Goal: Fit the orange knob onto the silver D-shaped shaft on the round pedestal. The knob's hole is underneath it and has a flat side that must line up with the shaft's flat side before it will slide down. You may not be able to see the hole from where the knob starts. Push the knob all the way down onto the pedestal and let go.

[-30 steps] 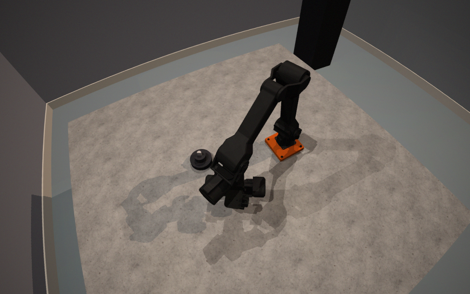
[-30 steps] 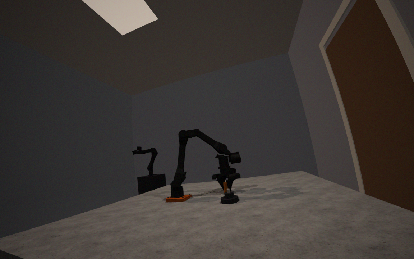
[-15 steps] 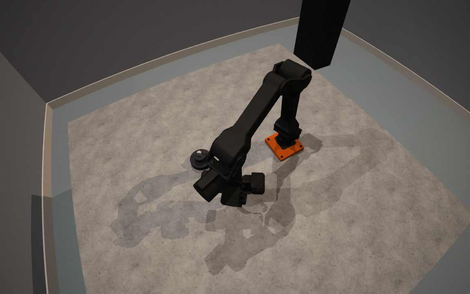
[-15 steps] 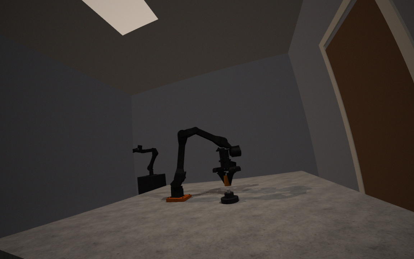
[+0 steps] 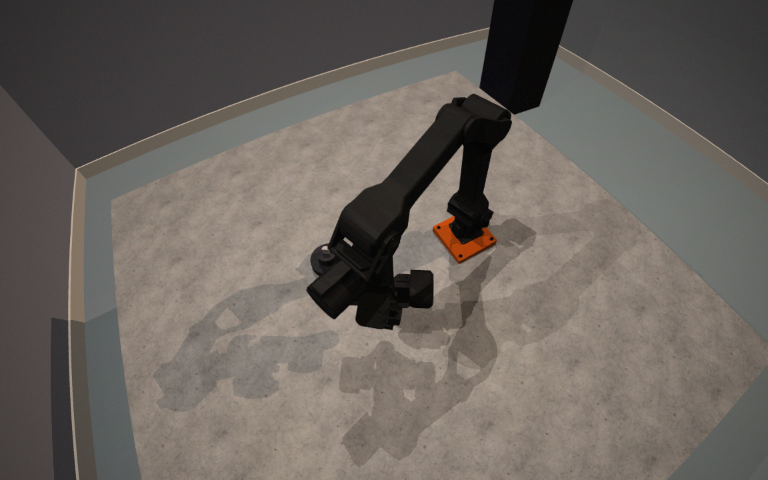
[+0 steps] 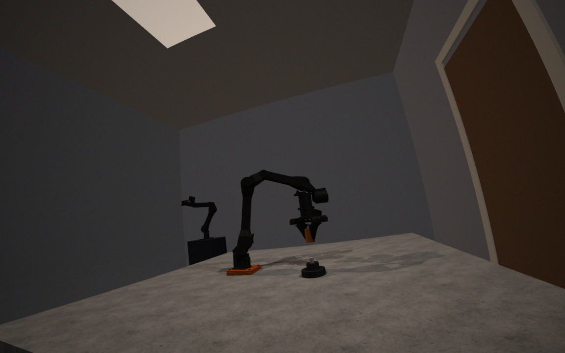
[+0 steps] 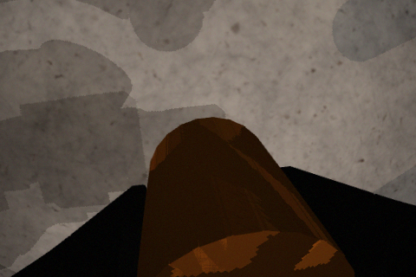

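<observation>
My gripper [image 6: 308, 233] [image 7: 213, 190] is shut on the orange knob [image 6: 307, 236] [image 7: 231, 214] and holds it upright in the air, well above the table. In the wrist view the knob fills the lower middle between the black fingers. In the top view the wrist [image 5: 384, 307] hides the knob. The round black pedestal [image 5: 317, 261] [image 6: 313, 271] stands on the table with the silver shaft [image 5: 327, 255] [image 6: 309, 260] sticking up. In the exterior view the knob hangs above the shaft, a clear gap between them. The knob's hole is hidden.
The arm's orange base plate [image 5: 447, 234] [image 6: 243, 270] is bolted to the stone table [image 5: 225, 209] [image 6: 363, 307]. A black column [image 5: 524, 47] rises behind the base. A second dark arm on a box [image 6: 205, 219] stands beyond the table's far edge.
</observation>
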Action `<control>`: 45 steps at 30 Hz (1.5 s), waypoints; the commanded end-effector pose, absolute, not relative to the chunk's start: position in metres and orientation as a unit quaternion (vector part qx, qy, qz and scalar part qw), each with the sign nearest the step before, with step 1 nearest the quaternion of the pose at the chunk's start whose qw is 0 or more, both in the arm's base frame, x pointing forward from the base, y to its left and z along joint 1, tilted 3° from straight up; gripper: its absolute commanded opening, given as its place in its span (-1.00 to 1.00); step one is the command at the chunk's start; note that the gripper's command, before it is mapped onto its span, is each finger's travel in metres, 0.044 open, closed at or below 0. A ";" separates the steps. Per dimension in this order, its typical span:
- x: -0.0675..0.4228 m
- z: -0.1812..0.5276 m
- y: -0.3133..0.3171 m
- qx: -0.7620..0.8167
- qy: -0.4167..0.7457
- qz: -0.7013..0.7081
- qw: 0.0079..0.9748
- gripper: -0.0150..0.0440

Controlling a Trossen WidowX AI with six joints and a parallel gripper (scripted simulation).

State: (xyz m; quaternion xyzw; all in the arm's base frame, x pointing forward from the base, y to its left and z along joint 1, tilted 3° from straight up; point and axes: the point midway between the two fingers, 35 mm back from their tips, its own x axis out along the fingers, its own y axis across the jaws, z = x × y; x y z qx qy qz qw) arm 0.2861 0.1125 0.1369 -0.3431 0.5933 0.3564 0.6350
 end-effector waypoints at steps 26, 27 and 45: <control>0.296 0.179 0.087 -0.345 0.586 0.356 0.642 -0.49; 0.298 0.178 0.085 -0.345 0.586 0.356 0.641 -0.49; 0.314 0.162 0.037 -0.340 0.591 0.354 0.640 -0.49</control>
